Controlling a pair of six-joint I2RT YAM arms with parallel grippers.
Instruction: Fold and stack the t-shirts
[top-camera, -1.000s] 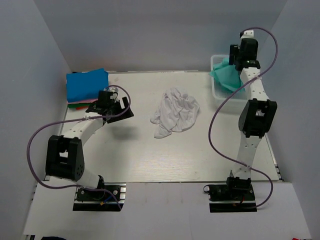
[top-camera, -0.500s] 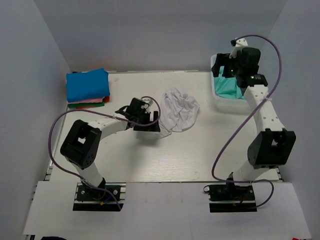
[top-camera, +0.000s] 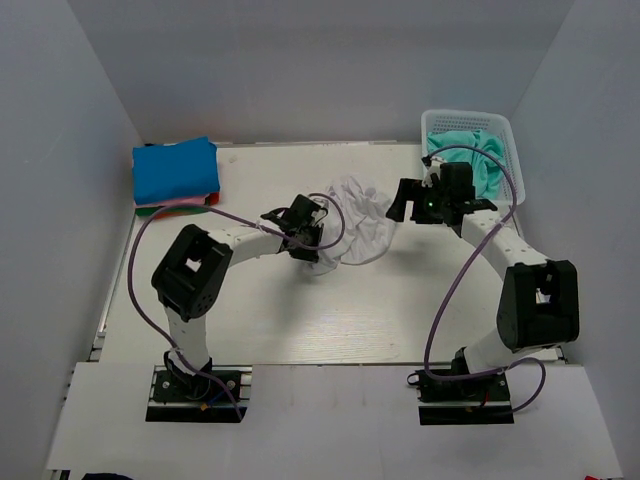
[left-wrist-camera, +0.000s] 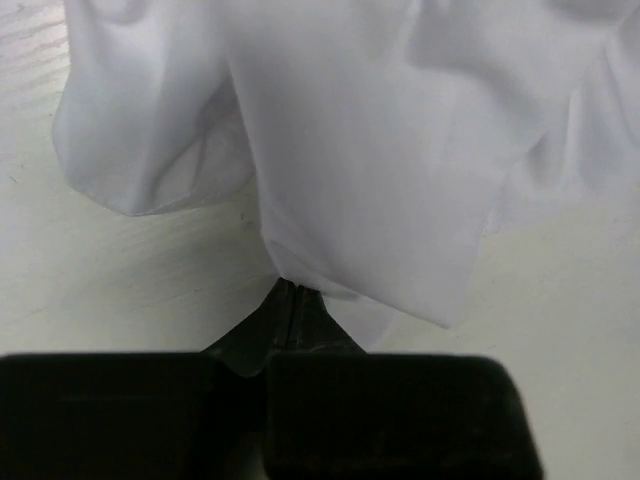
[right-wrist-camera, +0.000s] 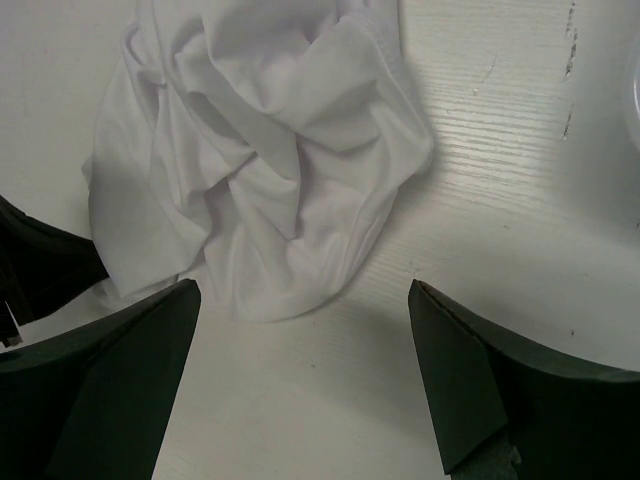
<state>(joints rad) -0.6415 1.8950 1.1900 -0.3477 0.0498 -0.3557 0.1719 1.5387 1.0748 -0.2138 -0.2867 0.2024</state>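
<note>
Left wrist shows left claw clenched on the crumpled white t-shirt, right wrist shows right claw spread wide.

The left arm rises from its base, bends at the elbow and stretches its forearm to the right, low over the desk. The left tool has its 2 fingers pressed together, and an edge of the white t-shirt is pinched at their tips. The right arm leans forward and turns to the left. The right tool looks down at the desk, and its 2 fingers are spread wide apart.
</note>
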